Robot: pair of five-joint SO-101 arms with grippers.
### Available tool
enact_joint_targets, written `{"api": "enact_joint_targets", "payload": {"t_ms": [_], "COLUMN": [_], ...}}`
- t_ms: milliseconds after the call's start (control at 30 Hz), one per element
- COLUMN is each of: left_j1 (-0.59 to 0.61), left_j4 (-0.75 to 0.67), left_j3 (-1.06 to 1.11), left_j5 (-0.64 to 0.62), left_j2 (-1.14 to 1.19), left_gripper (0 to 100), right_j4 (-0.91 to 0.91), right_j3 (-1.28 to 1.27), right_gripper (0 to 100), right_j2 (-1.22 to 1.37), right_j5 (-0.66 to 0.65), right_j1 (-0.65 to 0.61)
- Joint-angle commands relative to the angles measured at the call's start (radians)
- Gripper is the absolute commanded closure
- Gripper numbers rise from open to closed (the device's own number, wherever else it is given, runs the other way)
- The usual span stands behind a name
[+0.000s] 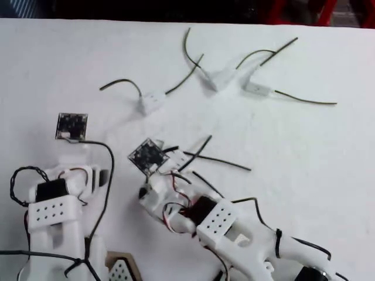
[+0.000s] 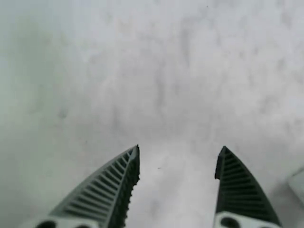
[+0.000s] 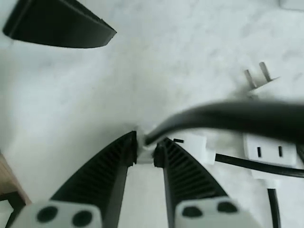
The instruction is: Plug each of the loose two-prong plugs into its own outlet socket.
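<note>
The left gripper [image 2: 179,148] hangs wide open over the white table [image 1: 316,146]. The right gripper [image 3: 147,138] pinches a white plug [image 3: 195,145], and a black cord [image 3: 228,118] crosses in front. A socket [image 3: 266,153] lies just beside it, with a loose two-prong plug [image 3: 259,81] near. More wired white pieces [image 1: 151,102] lie in the upper middle of the high view. A dotted black square [image 1: 71,126] sits at the left.

White matte tabletop [image 1: 304,193], faintly mottled, spanning most of the high view.

Dark strip of background [image 1: 146,9] beyond the tabletop's far edge.

Red tubular frame pieces [image 1: 304,12] within that strip, toward the far right corner.

Blue-and-white striped patch [image 1: 23,7] at the far left corner.

Brown flat panel [image 1: 132,262], wood or cardboard, at the near edge, partly covered.

Brown wooden edge [image 3: 5,185] at the margin of the right wrist view.
</note>
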State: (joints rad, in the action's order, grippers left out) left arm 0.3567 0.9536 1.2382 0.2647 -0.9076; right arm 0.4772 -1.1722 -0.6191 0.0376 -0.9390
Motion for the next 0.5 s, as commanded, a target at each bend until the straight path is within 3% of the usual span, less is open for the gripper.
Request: {"api": "enact_joint_targets", "payload": {"t_ms": [0, 300, 467], "left_j1": [0.013, 0.013, 0.013], "left_j4": [-0.014, -0.012, -0.012], "left_j3": [-0.006, -0.006, -0.006], "left_j5": [-0.003, -0.003, -0.003], "left_j2": [-0.024, -0.024, -0.024], "left_gripper": [74, 74, 74], "right_j4": [-0.005, 0.044, 0.096], "right_j3": [0.034, 0.034, 0.034], "right_gripper": [98.2, 98.2, 98.2], "right_j2": [0.005, 0.008, 0.008], "right_j5": [-0.002, -0.009, -0.084], "right_j1": [-0.002, 0.059, 0.062]}}
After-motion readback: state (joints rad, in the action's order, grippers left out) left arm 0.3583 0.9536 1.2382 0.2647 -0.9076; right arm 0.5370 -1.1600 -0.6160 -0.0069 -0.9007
